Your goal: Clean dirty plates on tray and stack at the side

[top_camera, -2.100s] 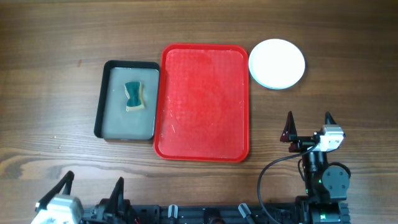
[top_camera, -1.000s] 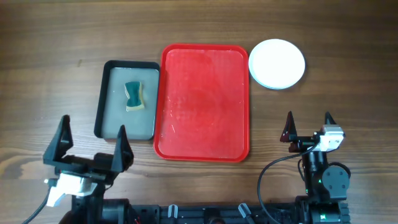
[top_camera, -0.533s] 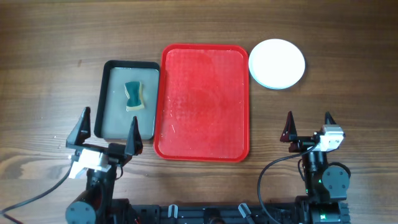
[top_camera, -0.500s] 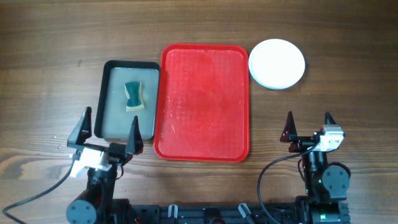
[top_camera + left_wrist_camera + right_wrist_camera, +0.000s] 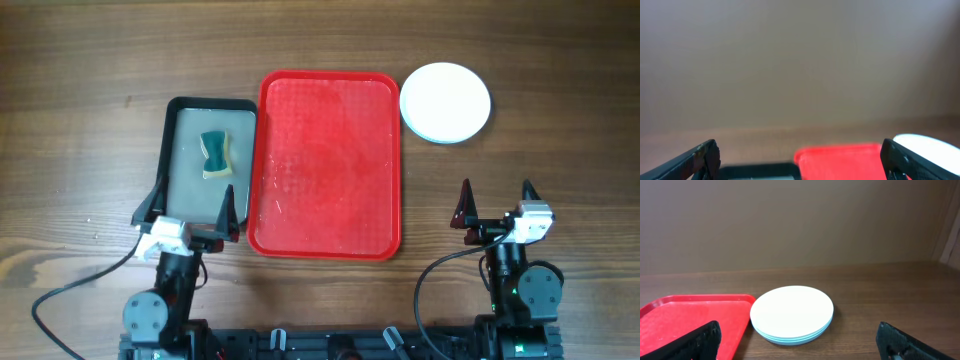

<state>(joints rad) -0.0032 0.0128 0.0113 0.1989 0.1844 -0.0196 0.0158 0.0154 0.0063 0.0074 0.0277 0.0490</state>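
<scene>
The red tray [image 5: 325,165] lies bare in the middle of the table; it also shows as the red tray [image 5: 840,159] and the red tray [image 5: 690,317] in the wrist views. The plates [image 5: 445,102] sit stacked on the wood just right of the tray's far corner, white on top, pale aqua edges below in the plates [image 5: 792,312]. My left gripper [image 5: 190,208] stands open at the near end of the dark grey tray, nothing between its fingers [image 5: 697,161]. My right gripper [image 5: 497,203] is open and holds nothing, well short of the stack.
A dark grey tray [image 5: 205,160] left of the red one holds a green and yellow sponge [image 5: 215,153]. Bare wooden table surrounds everything. Both arm bases and a black cable [image 5: 435,275] sit along the near edge.
My left arm has come down from the near left corner and swung right and forward to the grey tray's near end, still open. The right arm, plates and trays have not moved.
</scene>
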